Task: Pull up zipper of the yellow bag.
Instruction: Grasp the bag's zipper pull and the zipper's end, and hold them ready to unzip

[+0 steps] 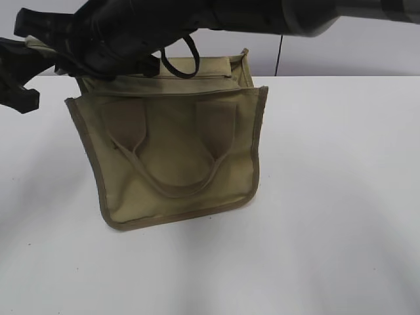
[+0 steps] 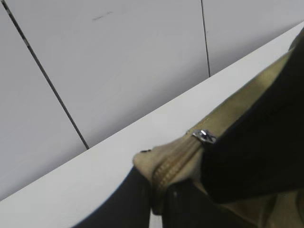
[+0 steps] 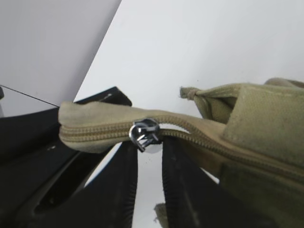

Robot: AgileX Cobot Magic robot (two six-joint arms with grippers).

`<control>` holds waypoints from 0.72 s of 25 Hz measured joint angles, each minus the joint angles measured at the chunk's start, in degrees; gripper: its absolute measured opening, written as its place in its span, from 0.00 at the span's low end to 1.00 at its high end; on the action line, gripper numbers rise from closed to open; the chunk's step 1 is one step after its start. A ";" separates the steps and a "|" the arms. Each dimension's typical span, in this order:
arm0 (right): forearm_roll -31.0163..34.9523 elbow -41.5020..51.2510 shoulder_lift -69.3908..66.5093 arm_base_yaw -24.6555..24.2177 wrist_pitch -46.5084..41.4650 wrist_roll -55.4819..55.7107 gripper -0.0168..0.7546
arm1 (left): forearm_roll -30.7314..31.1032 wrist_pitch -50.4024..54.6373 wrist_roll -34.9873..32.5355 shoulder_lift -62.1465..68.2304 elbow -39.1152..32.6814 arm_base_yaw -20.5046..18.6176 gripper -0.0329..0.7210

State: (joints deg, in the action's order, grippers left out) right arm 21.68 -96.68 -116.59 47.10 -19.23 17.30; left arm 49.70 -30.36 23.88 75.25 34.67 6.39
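The yellow bag [image 1: 177, 151] stands on the white table, handles facing me. Its zipper [image 1: 187, 78] runs along the top panel. My left gripper [image 2: 159, 194] is shut on the bag's corner at the zipper's end [image 2: 166, 164]. The silvery pull [image 2: 204, 136] sits a short way along the zipper from that corner. My right arm reaches across from the right to the bag's top left corner [image 1: 98, 59]. In the right wrist view the right gripper [image 3: 149, 145] has its fingers parted, with the pull [image 3: 144, 132] at their tips on the zipper line [image 3: 95, 133]. The left fingertips are hidden in the exterior view.
The white table [image 1: 328, 197] spreads wide to the right and front of the bag. Its back edge meets a grey wall just behind the bag. A thin black cable [image 1: 280, 56] hangs on the wall. My left arm [image 1: 20, 72] is at the far left.
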 joint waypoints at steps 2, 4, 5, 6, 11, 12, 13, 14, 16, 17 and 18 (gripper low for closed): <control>0.00 0.00 -0.06 0.00 0.38 0.54 0.12 | 0.66 0.00 0.89 -0.20 0.00 0.00 0.05; 0.00 0.00 -0.31 0.00 0.30 0.74 0.04 | 1.44 0.00 1.33 -0.20 0.00 0.00 0.05; 0.00 0.00 -0.46 0.00 -0.06 0.80 0.02 | 1.57 0.00 1.38 -0.20 0.00 0.00 0.05; 0.00 0.00 -0.45 0.00 -0.67 0.80 0.01 | 1.79 0.00 1.44 -0.20 0.00 0.00 0.05; -0.53 0.00 0.32 0.00 -5.19 -0.56 0.01 | 1.97 0.26 1.50 -0.20 0.00 0.00 0.05; -0.55 0.00 0.78 0.00 -6.39 -1.00 0.01 | 1.92 0.70 1.50 -0.20 0.00 0.00 0.05; -0.60 0.00 1.31 0.00 -7.45 -1.51 0.01 | 1.87 1.29 1.55 -0.20 0.00 0.00 0.05; -0.79 0.00 1.71 0.00 -8.37 -2.00 0.01 | 1.87 1.72 1.55 -0.20 0.00 0.00 0.05; -0.83 0.00 2.65 -0.27 -10.16 -2.47 0.01 | 1.87 2.43 1.55 -0.20 0.00 0.00 0.05; -0.83 -0.01 3.01 -0.52 -11.15 -2.65 0.00 | 1.87 2.72 1.55 -0.20 0.00 0.00 0.05; -0.78 -0.06 3.34 -0.76 -12.08 -2.79 0.00 | 1.87 3.02 1.55 -0.20 0.00 0.06 0.05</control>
State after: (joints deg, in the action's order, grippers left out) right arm 20.90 -96.75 -113.25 46.34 -31.31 14.51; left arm 51.57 -27.35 25.44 75.05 34.67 6.46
